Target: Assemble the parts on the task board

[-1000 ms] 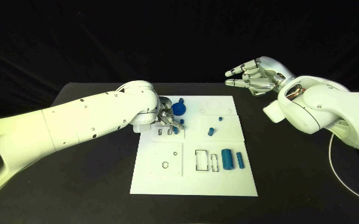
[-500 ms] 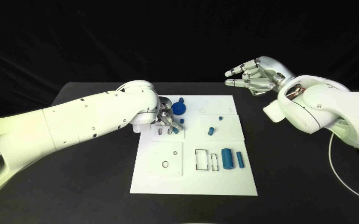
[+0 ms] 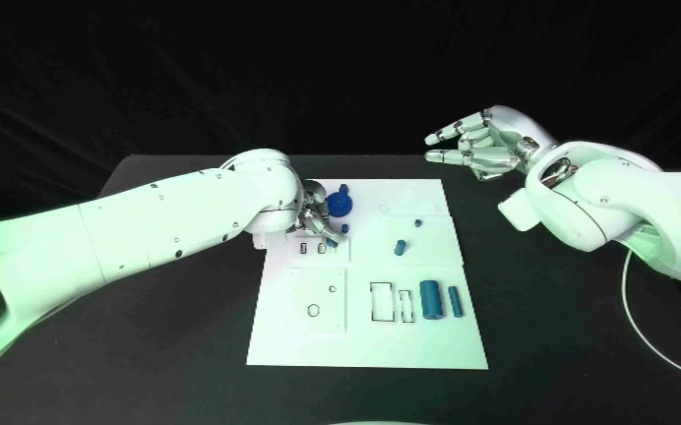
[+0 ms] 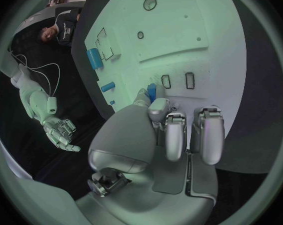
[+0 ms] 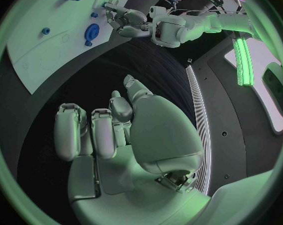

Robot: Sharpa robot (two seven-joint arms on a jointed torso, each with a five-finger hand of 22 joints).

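Observation:
The white task board [image 3: 426, 346] lies in the middle of the table. My left hand [image 3: 315, 220] hovers over its far left corner, pinching a small blue part [image 4: 151, 91] between thumb and fingertip, just by two small rectangular slots [image 4: 166, 81]. A round blue knob [image 3: 340, 207] stands right beside that hand. A short blue peg [image 3: 402, 246] and a tiny blue piece [image 3: 419, 222] lie mid-board, and two blue cylinders [image 3: 430, 302] lie at the near right. My right hand [image 3: 482, 145] is raised beyond the board's far right corner, fingers nearly closed and holding nothing.
A black rectangular frame outline [image 3: 383, 303] sits left of the cylinders. A square inset with a round hole [image 3: 312, 305] takes the board's near left. Black table [image 3: 170, 346] surrounds the board on all sides.
My left hand has shifted slightly toward the board's far edge, still pinching the small blue part. The right hand has stayed where it was.

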